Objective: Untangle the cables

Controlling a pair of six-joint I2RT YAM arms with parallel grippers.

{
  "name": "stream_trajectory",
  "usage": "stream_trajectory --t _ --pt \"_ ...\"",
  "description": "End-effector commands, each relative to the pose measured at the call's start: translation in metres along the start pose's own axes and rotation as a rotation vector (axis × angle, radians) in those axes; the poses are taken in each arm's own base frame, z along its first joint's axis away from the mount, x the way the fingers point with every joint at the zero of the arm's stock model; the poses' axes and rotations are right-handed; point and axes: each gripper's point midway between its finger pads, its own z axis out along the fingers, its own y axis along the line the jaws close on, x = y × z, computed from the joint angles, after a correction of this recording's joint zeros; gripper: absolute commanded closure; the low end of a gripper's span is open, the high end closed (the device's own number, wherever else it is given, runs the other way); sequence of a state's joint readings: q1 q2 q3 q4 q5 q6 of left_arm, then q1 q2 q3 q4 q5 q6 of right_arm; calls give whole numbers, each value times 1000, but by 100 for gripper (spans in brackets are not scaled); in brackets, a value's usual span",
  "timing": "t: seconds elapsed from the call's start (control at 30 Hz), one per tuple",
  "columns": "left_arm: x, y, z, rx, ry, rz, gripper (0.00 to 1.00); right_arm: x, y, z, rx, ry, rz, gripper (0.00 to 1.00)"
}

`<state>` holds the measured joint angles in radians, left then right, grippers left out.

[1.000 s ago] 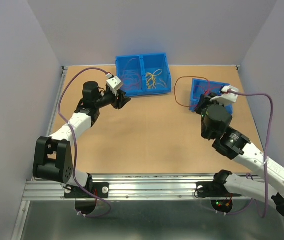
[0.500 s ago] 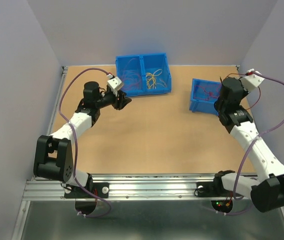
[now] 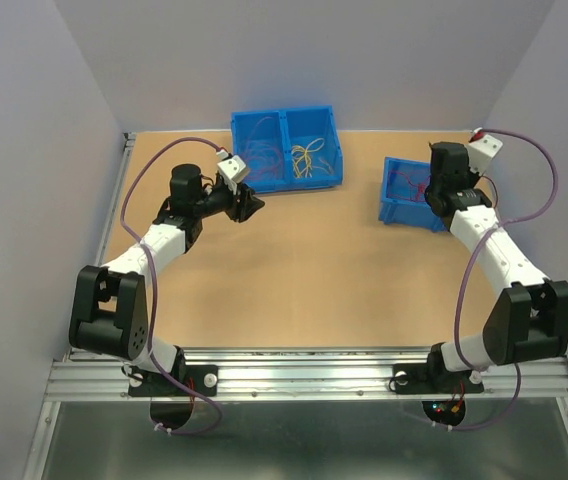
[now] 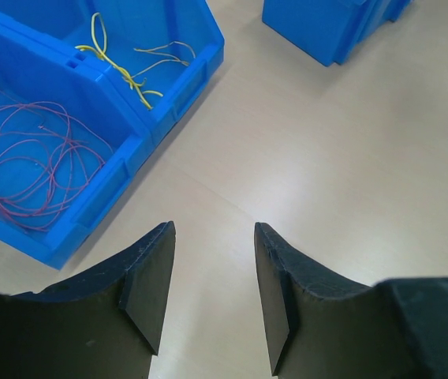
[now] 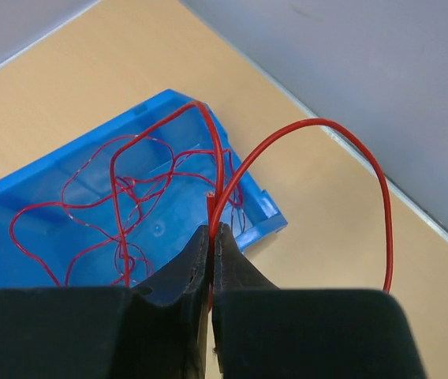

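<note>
The left gripper [image 4: 212, 230] has hardly moved in the last second. It hangs over the tan wooden table [image 3: 304, 270] toward 10 o'clock, jaws wide apart and empty. At 12 o'clock sits the two-compartment blue plastic bin [image 3: 284, 113]. Its left compartment holds the dark red-brown wires [image 4: 27, 166] in loose overlapping coils, and its right one holds a few kinked yellow wires [image 4: 125, 71].

The change is on the right. The right arm has swung from over the small blue plastic bin [image 5: 42, 178], out round to its 3 o'clock side. The red loop that trailed over the table at the bin's 9 o'clock is gone from there. The right gripper [image 5: 210, 230] is pinched tight on one long red wire [image 5: 350, 150], which arcs in a tall bow over the table. Another stretch runs down into the snarl of red wires [image 5: 129, 189] in the bin. That strand is probably being lowered into the bin but not yet released.
</note>
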<state>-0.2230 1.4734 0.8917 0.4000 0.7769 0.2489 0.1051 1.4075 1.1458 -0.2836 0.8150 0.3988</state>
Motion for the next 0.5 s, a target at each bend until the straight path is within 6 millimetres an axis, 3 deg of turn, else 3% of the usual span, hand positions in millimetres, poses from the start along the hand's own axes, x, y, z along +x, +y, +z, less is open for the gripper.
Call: stream_trajectory --t 0.0,0.13,0.23,0.27,0.3,0.47 --pt "-23 -3 0 15 -54 55 44 -23 6 -8 -17 -3 67 99" --pt "-21 -2 2 14 -48 53 44 -21 26 -3 -62 43 54 99" --pt "-21 -2 2 12 -45 54 44 5 55 6 -153 165 -34 99" --pt "-21 -1 2 9 -43 54 44 -2 65 6 -175 172 -33 99" --pt "-21 -2 2 9 -44 57 44 11 70 16 -158 205 -67 99" --pt "-23 -3 1 6 -46 70 44 25 75 33 -112 232 -122 100"
